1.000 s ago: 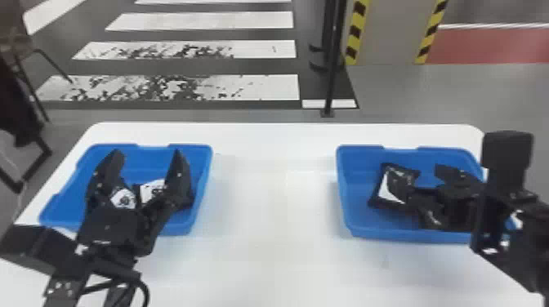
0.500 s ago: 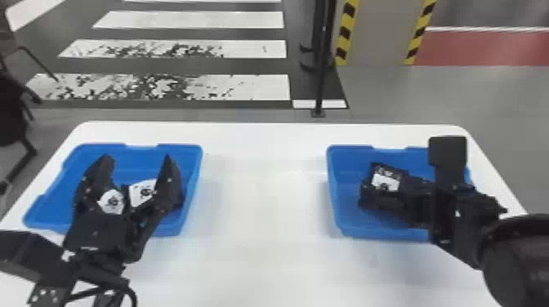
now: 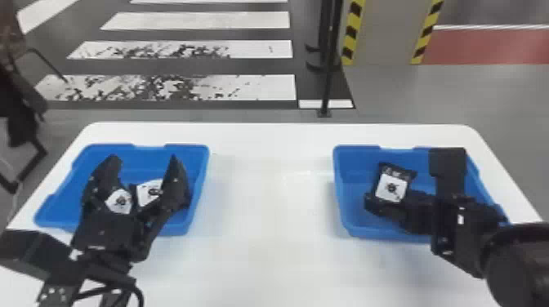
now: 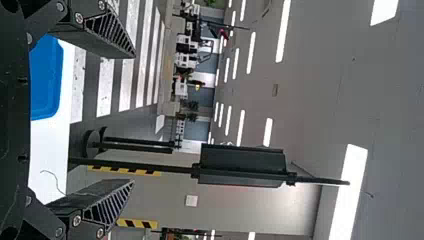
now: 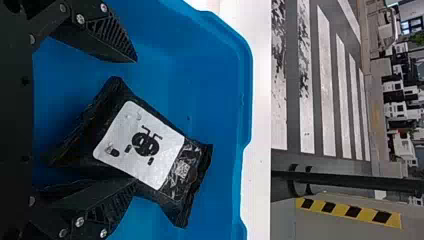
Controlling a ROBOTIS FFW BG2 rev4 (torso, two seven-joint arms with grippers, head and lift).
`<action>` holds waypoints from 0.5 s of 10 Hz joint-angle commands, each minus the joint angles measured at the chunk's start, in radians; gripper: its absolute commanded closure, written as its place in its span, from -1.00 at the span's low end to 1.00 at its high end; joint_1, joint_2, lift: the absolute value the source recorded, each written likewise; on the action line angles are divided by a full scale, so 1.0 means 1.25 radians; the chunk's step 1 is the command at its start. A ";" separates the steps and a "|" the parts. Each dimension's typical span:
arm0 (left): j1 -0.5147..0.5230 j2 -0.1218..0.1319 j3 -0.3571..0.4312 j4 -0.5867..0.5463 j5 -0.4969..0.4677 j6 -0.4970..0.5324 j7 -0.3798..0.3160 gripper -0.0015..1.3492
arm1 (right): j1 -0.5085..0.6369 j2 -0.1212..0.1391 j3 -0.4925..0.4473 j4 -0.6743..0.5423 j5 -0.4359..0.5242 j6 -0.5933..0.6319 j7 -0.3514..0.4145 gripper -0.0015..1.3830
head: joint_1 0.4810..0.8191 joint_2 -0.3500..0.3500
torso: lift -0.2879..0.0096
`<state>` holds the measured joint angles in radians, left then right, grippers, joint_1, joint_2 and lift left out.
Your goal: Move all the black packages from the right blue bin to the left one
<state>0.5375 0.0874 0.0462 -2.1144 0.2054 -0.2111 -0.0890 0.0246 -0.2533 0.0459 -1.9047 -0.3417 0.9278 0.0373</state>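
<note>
In the head view, my left gripper is open above the left blue bin. Two black packages with white labels, one package and another package, lie in that bin. No package is between the left gripper fingers in its wrist view. My right gripper is low in the right blue bin, beside a black package with a white label. In the right wrist view, the open right gripper has the package between its spread fingers; the lower one overlaps its edge.
Both bins stand on a white table, with bare tabletop between them. A dark post rises from the floor beyond the table. A dark chair is at the far left.
The right arm has moved down into the right bin, bringing its gripper beside the package. The left arm has held nearly still over its bin. The head view has shifted slightly.
</note>
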 commanded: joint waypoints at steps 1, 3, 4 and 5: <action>0.000 0.000 0.001 0.000 0.000 0.000 0.000 -0.72 | -0.014 0.000 0.000 0.032 -0.012 -0.010 -0.002 -0.72 | 0.27 0.08 | -0.27; 0.002 -0.001 0.001 0.002 0.008 0.002 0.000 -0.72 | -0.024 0.000 0.000 0.046 -0.025 -0.016 -0.008 -0.65 | 0.27 0.08 | -0.27; 0.002 -0.001 0.001 0.006 0.011 0.002 0.000 -0.72 | -0.034 0.001 -0.002 0.066 -0.039 -0.016 -0.009 -0.38 | 0.27 0.08 | -0.27; 0.002 -0.002 0.005 0.012 0.018 0.000 0.000 -0.72 | -0.041 0.000 -0.003 0.087 -0.050 -0.016 -0.007 0.19 | 0.27 0.08 | -0.27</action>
<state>0.5402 0.0854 0.0500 -2.1038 0.2229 -0.2105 -0.0890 -0.0215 -0.2523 0.0431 -1.8101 -0.3970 0.9081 0.0287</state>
